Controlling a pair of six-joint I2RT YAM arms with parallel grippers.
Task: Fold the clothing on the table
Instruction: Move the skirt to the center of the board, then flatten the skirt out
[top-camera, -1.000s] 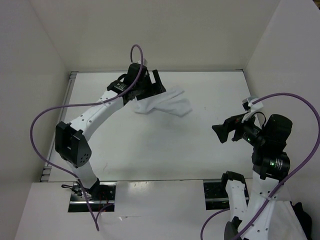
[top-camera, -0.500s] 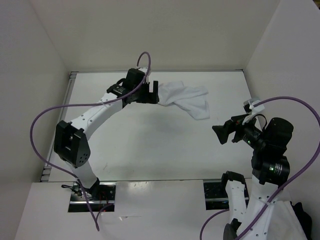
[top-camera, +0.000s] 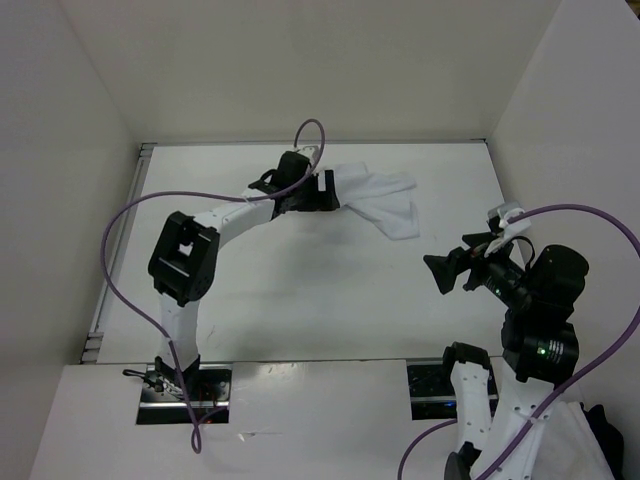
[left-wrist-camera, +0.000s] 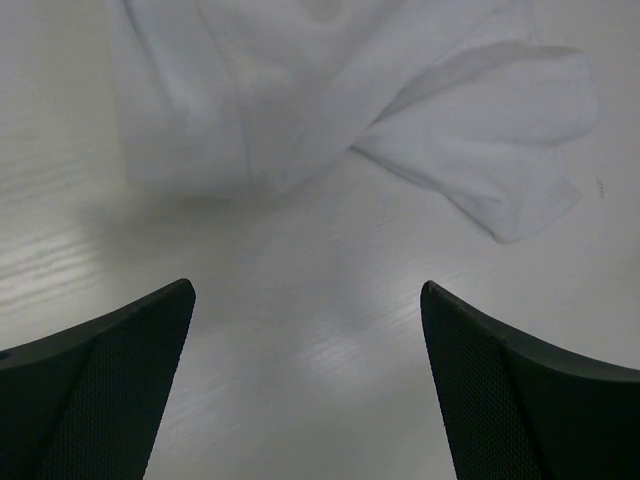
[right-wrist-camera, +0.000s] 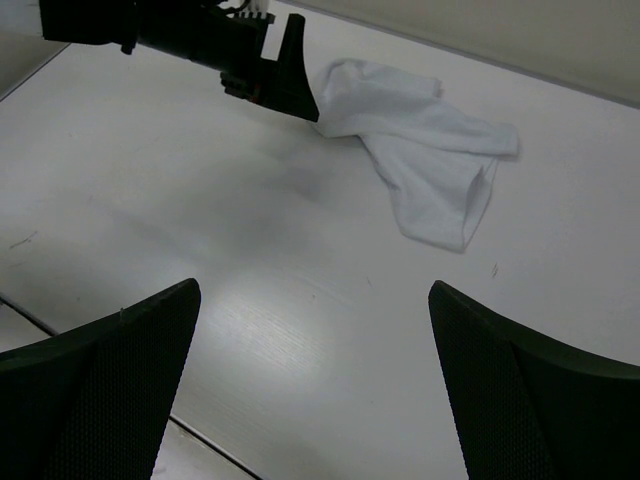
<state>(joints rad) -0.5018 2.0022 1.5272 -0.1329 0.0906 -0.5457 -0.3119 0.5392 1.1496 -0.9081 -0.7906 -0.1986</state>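
Top external view: we log the clothing (top-camera: 380, 198) lying crumpled and unfolded on the worktop (top-camera: 300, 300), near the worktop's far edge and a little right of its middle. One lobe of fabric trails toward the worktop's right side.

The left arm (top-camera: 230, 215) stretches to the worktop's far middle. Its jaws are released and spread wide at the clothing's left end; we cannot tell whether they touch the fabric.

Left wrist view: the jaw tips frame bare worktop, with the clothing just ahead of them and outside their gap.

The right arm (top-camera: 540, 300) sits at the worktop's right side, well apart from the clothing. Its jaws are released, gripping nothing, and point across the worktop toward its left side.
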